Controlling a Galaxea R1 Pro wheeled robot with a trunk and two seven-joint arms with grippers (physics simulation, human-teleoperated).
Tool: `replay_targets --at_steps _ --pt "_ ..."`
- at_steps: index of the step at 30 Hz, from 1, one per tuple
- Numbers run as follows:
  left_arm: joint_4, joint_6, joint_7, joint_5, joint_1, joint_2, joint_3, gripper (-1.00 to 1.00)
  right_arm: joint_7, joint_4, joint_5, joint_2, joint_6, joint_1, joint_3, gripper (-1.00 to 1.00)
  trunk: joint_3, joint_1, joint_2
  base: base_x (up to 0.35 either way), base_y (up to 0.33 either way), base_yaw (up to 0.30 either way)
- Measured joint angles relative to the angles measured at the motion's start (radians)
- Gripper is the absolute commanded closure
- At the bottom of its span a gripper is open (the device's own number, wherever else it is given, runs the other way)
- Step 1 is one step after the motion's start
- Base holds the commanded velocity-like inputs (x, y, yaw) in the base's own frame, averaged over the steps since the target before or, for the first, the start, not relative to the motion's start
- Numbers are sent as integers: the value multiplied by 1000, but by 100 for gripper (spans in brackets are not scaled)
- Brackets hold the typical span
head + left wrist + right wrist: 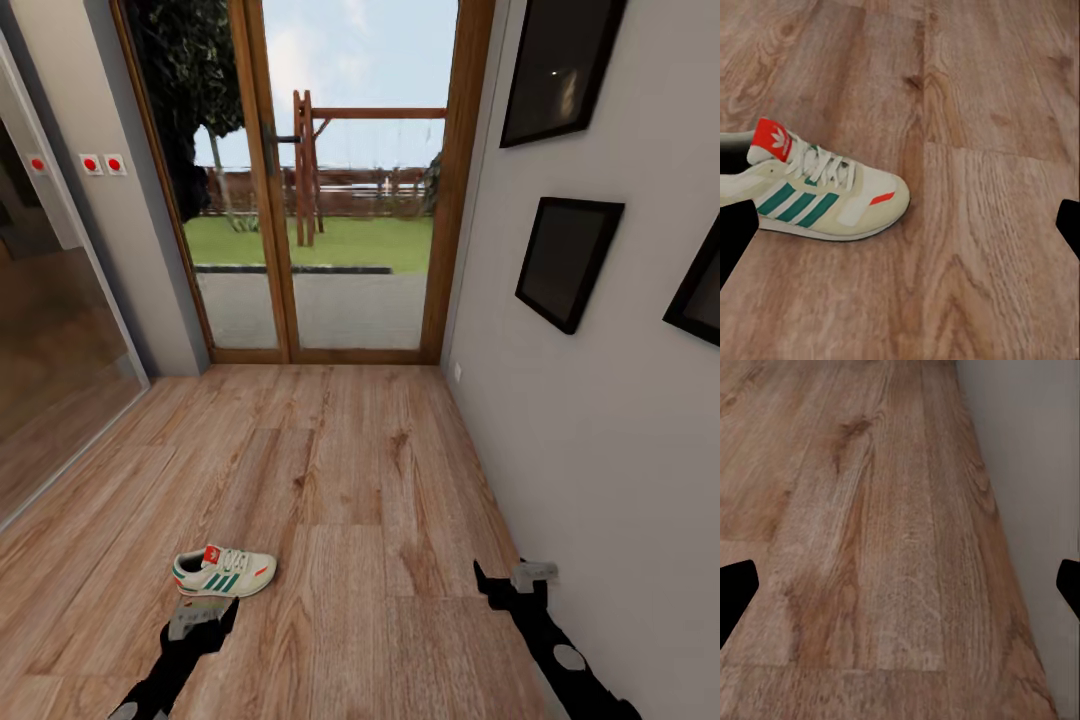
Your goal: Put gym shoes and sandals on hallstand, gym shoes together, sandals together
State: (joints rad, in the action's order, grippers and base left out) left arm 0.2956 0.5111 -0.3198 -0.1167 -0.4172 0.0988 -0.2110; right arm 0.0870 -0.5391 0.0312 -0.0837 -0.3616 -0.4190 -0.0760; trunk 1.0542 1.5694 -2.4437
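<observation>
Left gripper (200,615), fingers spread, hovers at six o'clock of one gym shoe (224,572); right gripper (515,585), likewise spread, faces bare corridor floor (900,547) beside the wall (1027,457).

One gym shoe (224,571) lies on the wooden floor (360,480), just ahead of the left gripper (200,615). Two grippers show: the left and the right gripper (520,580). Three dark picture frames (566,260) hang on the wall beside the right gripper. Three red-dotted wall switches (102,164) sit far ahead of the left gripper. One glass double door (330,180) closes the corridor.
</observation>
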Motion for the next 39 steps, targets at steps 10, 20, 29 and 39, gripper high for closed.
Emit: replay_targets --at_steps 10,20,29,39 --pt "3 -147 9 33 -163 -3 3 -100 5 -297 11 0 247 -4 -3 -100 0 0 0 0 0 0" --pt "34 -169 21 134 -216 -45 7 -100 178 -499 15 -7 336 -8 -4 -100 0 0 0 0 0 0" --pt "39 -169 30 158 -217 -54 6 -100 236 -508 17 -7 341 -8 -5 -100 0 0 0 0 0 0" --pt "40 -170 31 163 -217 -54 11 -100 248 -503 19 -15 342 -9 -6 -100 0 0 0 159 0 0"
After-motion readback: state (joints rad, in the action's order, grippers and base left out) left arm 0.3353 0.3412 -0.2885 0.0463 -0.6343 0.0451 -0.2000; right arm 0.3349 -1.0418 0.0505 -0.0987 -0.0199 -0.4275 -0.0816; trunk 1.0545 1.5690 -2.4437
